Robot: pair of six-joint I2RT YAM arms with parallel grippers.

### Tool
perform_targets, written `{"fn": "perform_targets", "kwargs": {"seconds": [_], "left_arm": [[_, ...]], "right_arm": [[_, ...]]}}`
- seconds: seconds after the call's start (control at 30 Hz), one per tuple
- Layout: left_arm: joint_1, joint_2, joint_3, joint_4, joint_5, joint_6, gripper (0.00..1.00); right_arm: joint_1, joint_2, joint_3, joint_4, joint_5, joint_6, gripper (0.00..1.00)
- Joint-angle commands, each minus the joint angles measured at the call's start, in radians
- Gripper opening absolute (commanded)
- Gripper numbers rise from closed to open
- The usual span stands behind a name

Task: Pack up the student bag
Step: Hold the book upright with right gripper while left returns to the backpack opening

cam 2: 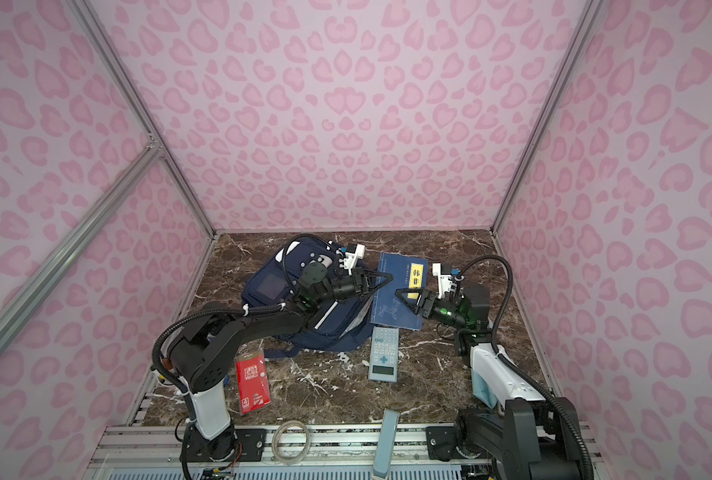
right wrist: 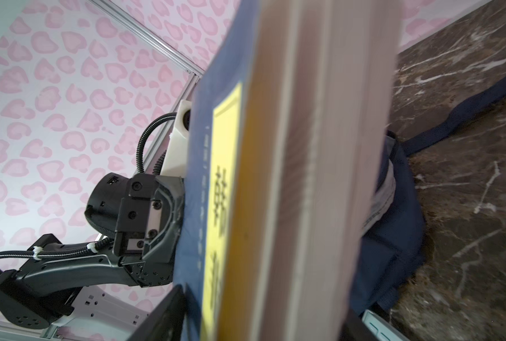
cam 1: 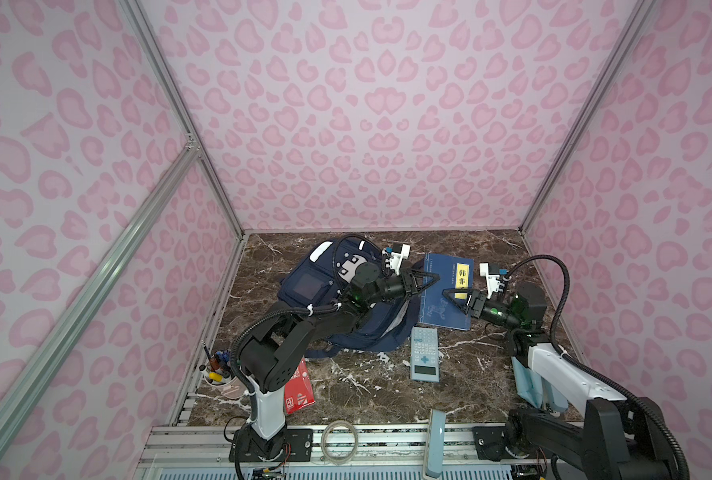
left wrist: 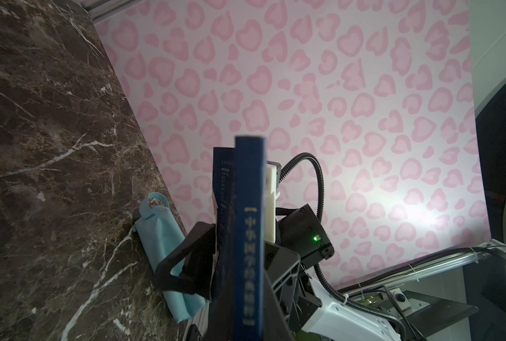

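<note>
student bag (cam 1: 304, 286) – matt navy cloth. book (cam 1: 441, 307) – matt blue paper cover, cream page edges. table (cam 1: 491, 357) – polished brown marble look, white veins. calculator (cam 1: 424, 353) – smooth pale plastic. frame rail (cam 1: 96, 282) – brushed metal.

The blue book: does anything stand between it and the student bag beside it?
No loose object does. The blue book is right beside the student bag. Only the left gripper, shut on the book's edge, and its arm across the bag occupy that side.
</note>
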Motion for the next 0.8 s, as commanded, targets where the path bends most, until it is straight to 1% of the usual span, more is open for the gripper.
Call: {"fn": "perform_targets", "kwargs": {"seconds": [0.0,0.1,0.17,0.27,0.3,0.33,0.37,0.4,0.43,0.47,0.5,0.53,0.6,0.63,0.67,0.7,0.73,0.77], "left_arm": [[0.003,0.001,-0.006,0.114,0.016,-0.023,0.03],[0.007,-0.011,-0.018,0.071,0.004,0.008,0.03],[0.012,-0.021,-0.026,0.034,-0.005,0.030,0.03],[0.026,-0.037,-0.038,0.002,-0.016,0.060,0.10],[0.029,-0.039,-0.043,0.000,-0.017,0.061,0.09],[0.031,-0.041,-0.043,-0.003,-0.017,0.062,0.09],[0.032,-0.045,-0.043,-0.020,-0.021,0.066,0.15],[0.035,-0.053,-0.041,-0.062,-0.028,0.085,0.27],[0.037,-0.062,-0.038,-0.119,-0.038,0.111,0.42],[0.039,-0.079,-0.036,-0.193,-0.055,0.164,0.54],[0.042,-0.105,-0.038,-0.278,-0.083,0.220,0.61],[0.043,-0.141,-0.030,-0.396,-0.140,0.314,0.68],[0.040,-0.208,0.020,-0.749,-0.327,0.532,0.70],[0.039,-0.223,0.053,-0.933,-0.468,0.630,0.69],[0.038,-0.234,0.077,-1.056,-0.589,0.703,0.69],[0.043,-0.234,0.084,-1.130,-0.670,0.750,0.69],[0.052,-0.231,0.085,-1.184,-0.719,0.793,0.67],[0.062,-0.218,0.084,-1.216,-0.726,0.835,0.66]], "right_arm": [[-0.019,-0.005,-0.017,0.056,0.002,0.037,0.39],[-0.025,-0.017,-0.020,0.038,0.008,0.033,0.17],[-0.027,-0.023,-0.020,0.031,0.010,0.030,0.08],[-0.027,-0.029,-0.013,-0.018,0.021,0.003,0.07],[-0.027,-0.029,-0.010,-0.033,0.025,-0.007,0.07],[-0.027,-0.027,-0.008,-0.042,0.027,-0.015,0.07],[-0.027,-0.026,-0.006,-0.057,0.033,-0.023,0.05],[-0.028,-0.023,-0.001,-0.071,0.038,-0.032,0.01],[-0.029,-0.021,0.002,-0.085,0.041,-0.038,0.00],[-0.030,-0.021,0.004,-0.089,0.043,-0.042,0.00],[-0.031,-0.025,0.001,-0.097,0.052,-0.046,0.00],[-0.034,-0.031,0.003,-0.131,0.073,-0.059,0.00],[-0.038,-0.039,0.020,-0.233,0.126,-0.107,0.00],[-0.036,-0.042,0.030,-0.283,0.154,-0.138,0.00],[-0.036,-0.045,0.033,-0.304,0.167,-0.155,0.00],[-0.035,-0.047,0.031,-0.306,0.171,-0.158,0.00],[-0.036,-0.050,0.029,-0.310,0.179,-0.157,0.00],[-0.036,-0.052,0.028,-0.317,0.189,-0.158,0.00]]}}
